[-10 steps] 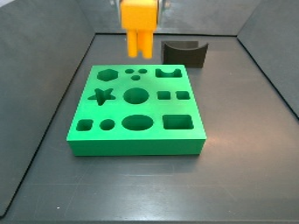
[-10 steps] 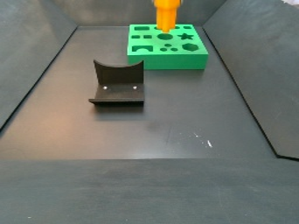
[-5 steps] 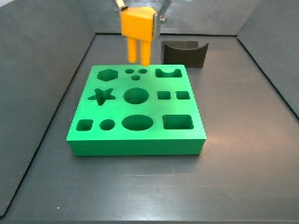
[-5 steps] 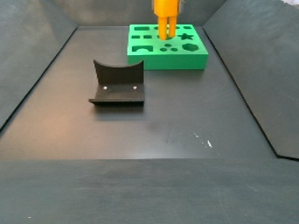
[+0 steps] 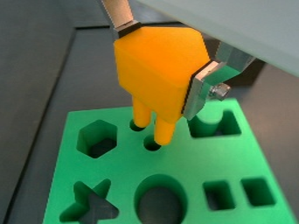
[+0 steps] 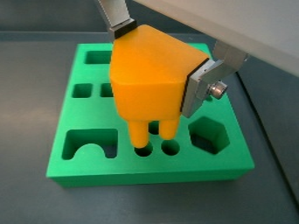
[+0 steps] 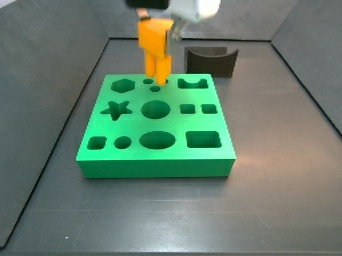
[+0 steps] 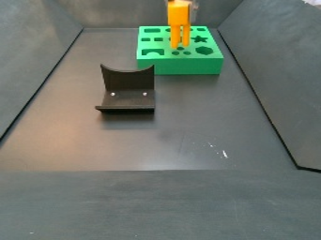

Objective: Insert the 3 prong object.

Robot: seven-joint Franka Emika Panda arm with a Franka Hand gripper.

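My gripper [image 5: 163, 48] is shut on the 3 prong object [image 5: 158, 74], a bright orange block held upright with its prongs pointing down. The silver fingers [image 6: 211, 80] press on two opposite sides of its body. The prong tips hang just above the small round holes [image 6: 156, 150] near one edge of the green board [image 6: 82, 115]. In one side view the orange piece [image 7: 155, 45] [image 8: 179, 21] stands over the board's [image 7: 158, 150] far part, with the gripper [image 7: 160, 14] at its upper end. I cannot tell whether the tips touch the board.
The board [image 8: 207, 64] has several cut-outs: a hexagon [image 5: 96, 138], a star [image 7: 118, 110], round, arch and square holes. A dark grey curved block [image 7: 211, 60] stands behind the board and also shows in a side view [image 8: 126, 89]. Dark walls enclose the floor.
My gripper has moved down with the orange piece, and its prongs have come from well above the board to just over the small round holes.
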